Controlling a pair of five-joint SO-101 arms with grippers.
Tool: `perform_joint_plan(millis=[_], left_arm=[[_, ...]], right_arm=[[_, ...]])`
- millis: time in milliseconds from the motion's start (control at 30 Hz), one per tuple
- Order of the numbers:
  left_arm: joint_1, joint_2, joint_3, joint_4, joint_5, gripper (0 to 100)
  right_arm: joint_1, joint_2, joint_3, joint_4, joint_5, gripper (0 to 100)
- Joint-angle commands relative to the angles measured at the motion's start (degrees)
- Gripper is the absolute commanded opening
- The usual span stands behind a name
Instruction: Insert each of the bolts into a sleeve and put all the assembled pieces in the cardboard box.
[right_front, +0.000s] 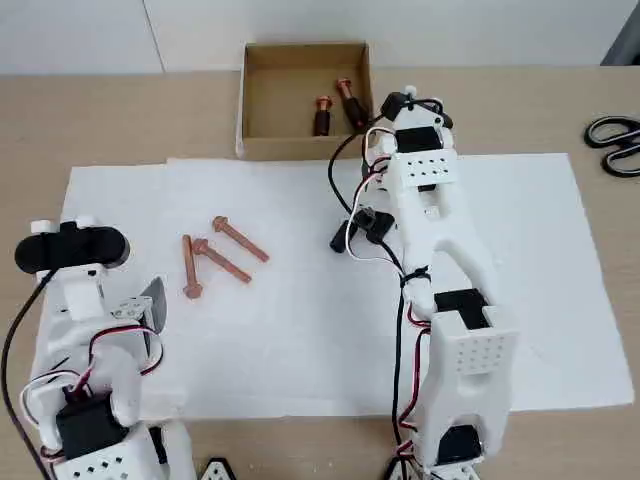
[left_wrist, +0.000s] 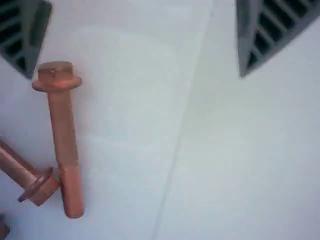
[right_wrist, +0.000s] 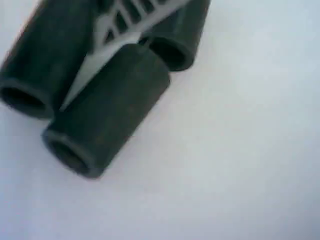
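Note:
Three copper bolts (right_front: 188, 265) (right_front: 222, 260) (right_front: 240, 238) lie loose on the white paper at left centre. My left gripper (right_front: 150, 305) is open just short of them. In the left wrist view its fingertips (left_wrist: 30, 40) are spread wide over one bolt (left_wrist: 62, 135), with a second bolt's head (left_wrist: 35, 186) touching that shank. Three black sleeves (right_wrist: 107, 112) lie together on the paper, also seen as a dark clump (right_front: 340, 238), and my right gripper (right_front: 358, 228) is right at them, a pale grey part of it lying across them. The cardboard box (right_front: 255, 100) holds two assembled pieces (right_front: 322, 115) (right_front: 350, 103).
The white paper (right_front: 300, 340) covers most of the wooden table. Scissors (right_front: 615, 140) lie at the far right edge. The right arm (right_front: 430, 220) stretches from the front edge towards the box. Bare paper lies between the bolts and the sleeves.

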Motion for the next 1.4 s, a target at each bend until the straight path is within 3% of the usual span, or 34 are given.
perform_joint_plan(millis=[0,367,700,933,1067,1200,1367], left_arm=[[0.18,-0.35,-2.42,-0.53,-0.26,25],[0.09,-0.35,0.04,-0.44,-0.35,25],[0.09,-0.35,-0.04,-0.44,-0.44,25],[0.09,-0.35,-0.57,-0.44,-0.53,25],[0.26,0.09,-3.65,0.09,-0.53,25],[0.35,0.97,-7.78,1.05,-0.53,25],[5.45,14.77,-17.36,2.81,-0.53,25]], right_arm=[[-0.4,0.4,-2.73,-0.92,-0.35,15.4],[-0.4,6.37,-2.99,-3.91,-0.44,13.9],[0.75,6.9,-2.99,-4.18,0.0,0.4],[3.74,-3.56,-3.08,0.92,4.75,0.4],[4.7,-11.47,-3.08,4.88,11.52,0.4],[4.26,-18.07,-3.08,11.12,26.11,0.4],[5.05,-22.46,-2.9,16.57,38.33,0.3]])
